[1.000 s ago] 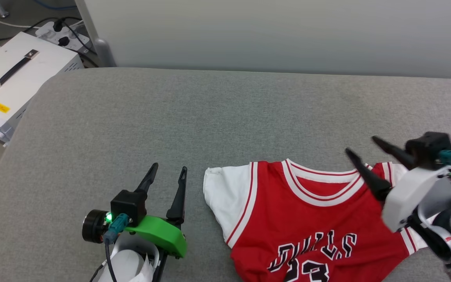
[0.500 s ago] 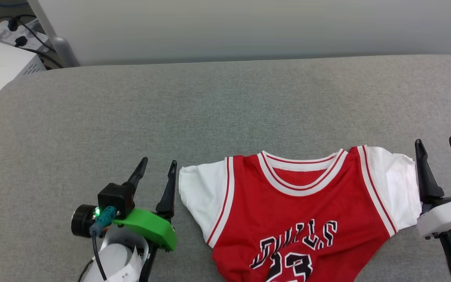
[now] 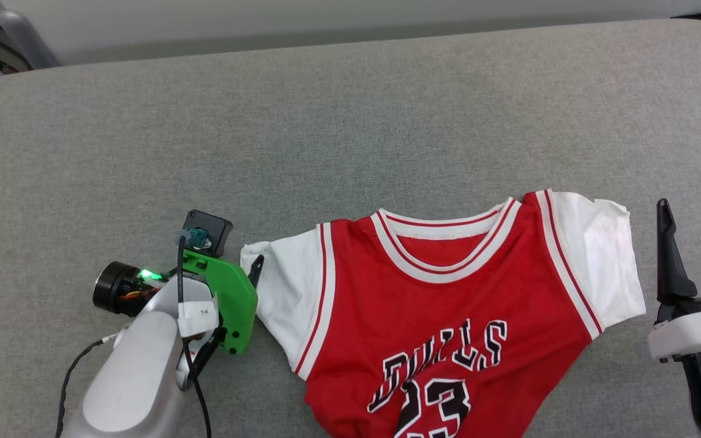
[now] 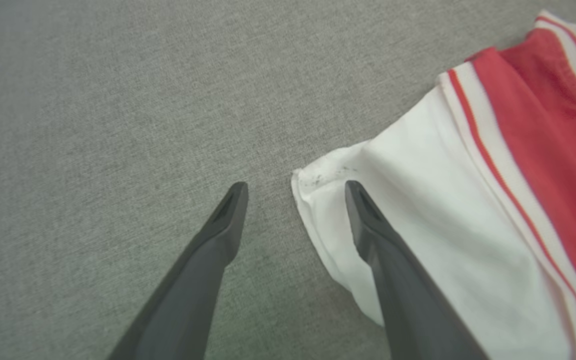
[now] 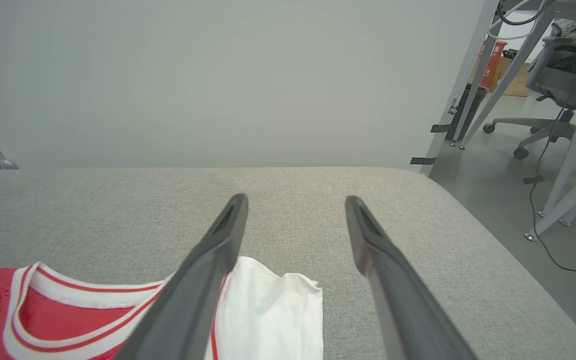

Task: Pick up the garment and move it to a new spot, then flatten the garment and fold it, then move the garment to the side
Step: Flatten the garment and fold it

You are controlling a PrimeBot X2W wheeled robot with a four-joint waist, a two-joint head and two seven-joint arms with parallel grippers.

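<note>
Lying on woven grey upholstery (image 3: 326, 121), smooth red garment (image 3: 448, 316), white sleeves.

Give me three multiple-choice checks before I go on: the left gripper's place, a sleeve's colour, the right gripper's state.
1. Where is the left gripper?
A. At the outer edge of the garment's left sleeve
B. Over the number
C. At the collar
2. What colour is the right sleeve?
A. Red
B. Black
C. White
3. How is the right gripper?
A. Shut on the sleeve
B. Open, holding nothing
C. Shut, empty
Answers: 1 A, the left wrist view shows one finger over the sleeve's edge and the other over the grey surface. 2 C, it is plain white beside red-striped trim. 3 B, its fingers stand apart beside the sleeve, gripping nothing.
</note>
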